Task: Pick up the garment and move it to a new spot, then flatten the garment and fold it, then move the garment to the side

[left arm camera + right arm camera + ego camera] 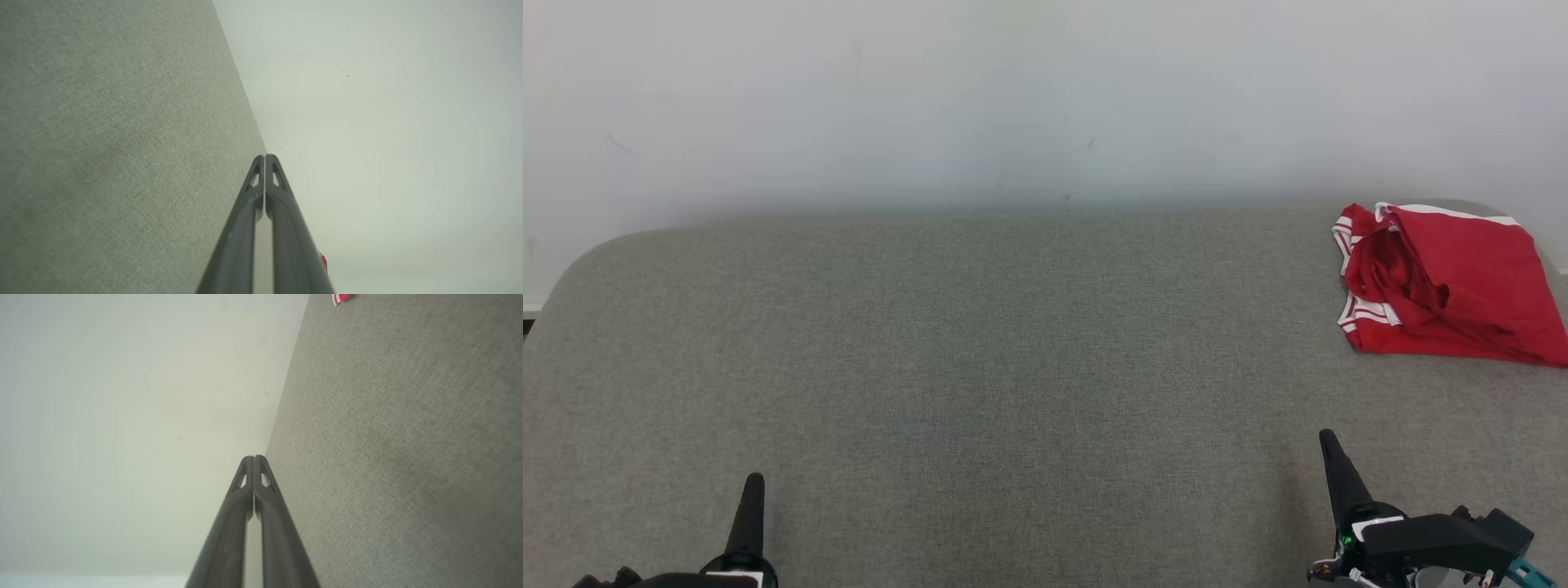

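Garment (1454,286), red with white stripes, lies in a loose, rough fold at the far right of the grey table (1013,367), close to the wall (1013,98). Left gripper (755,483) and right gripper (1330,443) hover above the near edge, well apart from it, fingers pressed together and holding nothing. They are probably parked there so they do not hide the cloth.

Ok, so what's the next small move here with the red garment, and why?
Probably open the right jaws and reach forward toward the garment: it lies bunched at the far right of the grey surface, on that arm's side, and both pairs of jaws are shut and empty.
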Motion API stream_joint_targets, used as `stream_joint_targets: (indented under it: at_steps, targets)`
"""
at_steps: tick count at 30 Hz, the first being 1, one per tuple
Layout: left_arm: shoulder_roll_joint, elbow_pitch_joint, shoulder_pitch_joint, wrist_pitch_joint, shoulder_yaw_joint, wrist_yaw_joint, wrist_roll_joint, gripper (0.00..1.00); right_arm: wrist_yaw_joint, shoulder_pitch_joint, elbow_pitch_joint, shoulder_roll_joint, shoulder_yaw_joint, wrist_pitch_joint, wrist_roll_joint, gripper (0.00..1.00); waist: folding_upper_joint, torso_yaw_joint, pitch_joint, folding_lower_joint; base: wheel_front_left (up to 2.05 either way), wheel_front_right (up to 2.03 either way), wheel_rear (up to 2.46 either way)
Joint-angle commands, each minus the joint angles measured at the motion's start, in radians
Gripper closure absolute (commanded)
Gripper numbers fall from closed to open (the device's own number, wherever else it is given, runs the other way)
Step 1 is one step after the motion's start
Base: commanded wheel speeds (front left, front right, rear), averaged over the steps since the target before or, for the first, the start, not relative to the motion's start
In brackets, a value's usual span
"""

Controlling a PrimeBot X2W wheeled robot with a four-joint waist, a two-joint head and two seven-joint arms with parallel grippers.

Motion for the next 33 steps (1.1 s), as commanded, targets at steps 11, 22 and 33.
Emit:
stream_joint_targets:
  at_steps: [11, 22, 33]
  targets:
    - [0.005, 0.001, -0.029, 0.025, 0.003, -0.007, -0.097, 1.00, -0.002, -0.022, -0.007, 0.004, -0.009, 0.024, 0.091, 1.00, 0.0000, 0.003, 0.003, -0.0001, 0.00, 0.00, 0.00]
    - [0.005, 0.006, -0.040, 0.047, 0.003, -0.009, -0.184, 1.00, -0.002, -0.030, -0.007, 0.005, -0.015, 0.046, 0.172, 1.00, 0.0000, 0.007, 0.007, -0.0001, 0.00, 0.00, 0.00]
    - [0.005, 0.009, -0.050, 0.065, 0.003, -0.008, -0.259, 1.00, -0.002, -0.037, -0.006, 0.006, -0.021, 0.064, 0.245, 1.00, 0.0000, 0.011, 0.011, -0.0001, 0.00, 0.00, 0.00]
